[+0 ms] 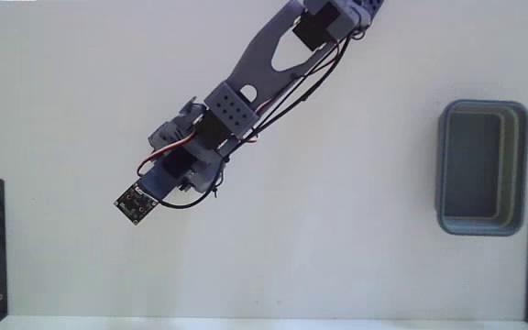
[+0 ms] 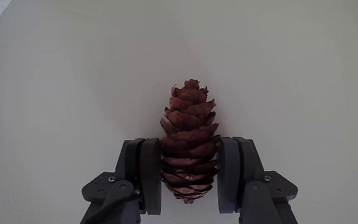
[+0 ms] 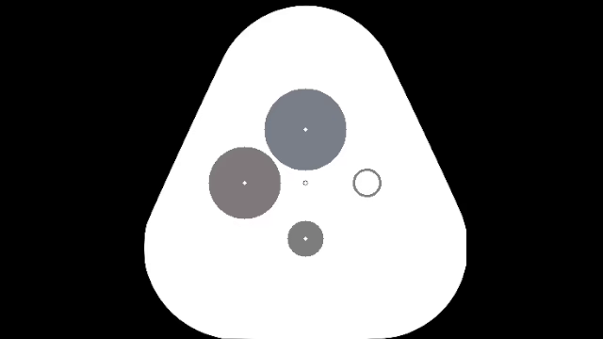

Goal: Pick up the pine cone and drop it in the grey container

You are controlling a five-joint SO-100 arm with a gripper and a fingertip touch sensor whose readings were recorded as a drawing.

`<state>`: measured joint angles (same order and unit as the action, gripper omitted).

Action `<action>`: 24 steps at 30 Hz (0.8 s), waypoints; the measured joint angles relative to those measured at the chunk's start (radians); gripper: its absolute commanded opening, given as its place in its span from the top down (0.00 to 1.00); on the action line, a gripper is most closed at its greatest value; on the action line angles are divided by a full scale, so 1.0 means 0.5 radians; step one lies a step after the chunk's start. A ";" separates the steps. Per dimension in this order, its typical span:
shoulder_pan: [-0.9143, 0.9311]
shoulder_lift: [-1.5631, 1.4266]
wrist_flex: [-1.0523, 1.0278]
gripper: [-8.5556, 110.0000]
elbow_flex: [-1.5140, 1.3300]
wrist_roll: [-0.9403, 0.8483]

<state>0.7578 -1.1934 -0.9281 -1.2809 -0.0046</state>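
gripper (image 2: 188,177) clamps pine cone (image 2: 189,134) low | scales could slip | grey container (image 1: 482,168) far right, long carry

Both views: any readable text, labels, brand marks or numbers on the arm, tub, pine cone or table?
None readable.
Blue-grey rectangular plastic tub: no label or mark visible.
Small reddish-brown pine cone: between the dark grey two-finger gripper, no tag.
Small black board on the arm's end in the fixed view: tiny specks, too small to read as text.
White table: plain.
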 measured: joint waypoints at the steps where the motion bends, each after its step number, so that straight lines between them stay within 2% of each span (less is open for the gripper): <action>1: 0.000 0.000 0.000 0.53 0.000 0.000; 24: 0.000 0.000 -0.089 0.53 0.058 0.000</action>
<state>0.7578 -1.1934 -0.9725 -1.2517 -0.0046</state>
